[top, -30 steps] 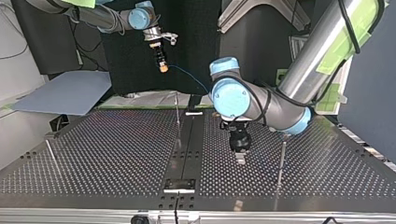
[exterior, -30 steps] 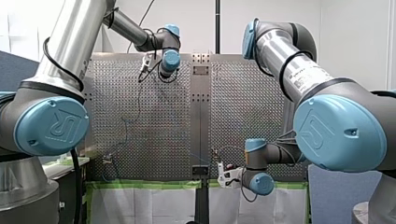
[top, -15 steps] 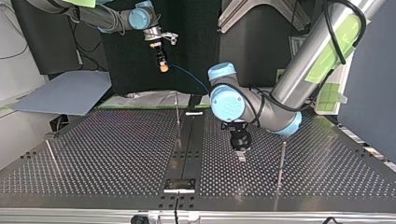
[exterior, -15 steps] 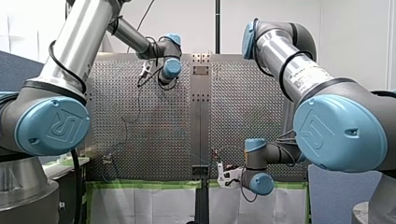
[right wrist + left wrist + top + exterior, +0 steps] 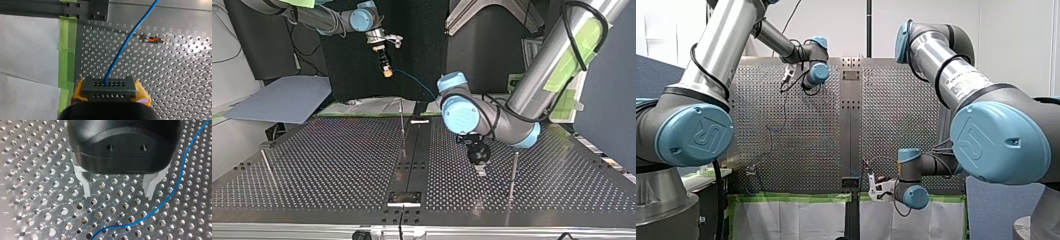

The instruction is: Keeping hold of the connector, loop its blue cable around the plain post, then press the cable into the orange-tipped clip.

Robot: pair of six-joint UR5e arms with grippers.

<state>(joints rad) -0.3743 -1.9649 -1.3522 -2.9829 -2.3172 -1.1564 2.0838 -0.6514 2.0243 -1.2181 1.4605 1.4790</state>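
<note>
My right gripper (image 5: 109,90) is shut, its yellow pads on a grey connector (image 5: 109,84), held above the table's edge. The blue cable (image 5: 120,53) runs from the connector over the perforated plate, past the orange-tipped clip (image 5: 152,39). In the top view the same gripper (image 5: 385,66) hangs at the back left, with the cable (image 5: 414,82) sloping down behind my left arm. My left gripper (image 5: 118,195) is open just above the plate with nothing between its metal fingers. The cable (image 5: 172,195) curves beside and ahead of it. A plain post (image 5: 513,172) stands to its right in the top view.
Another thin post (image 5: 402,122) rises near the plate's middle seam, and a third (image 5: 266,162) leans at the top view's left. Green tape (image 5: 66,50) and white sheets border the plate on my right gripper's side. A grey board (image 5: 282,100) lies off the table.
My left gripper has moved to the top view's right and a little down toward the plate, closer to the plain post. My right arm and the connector have stayed still.
</note>
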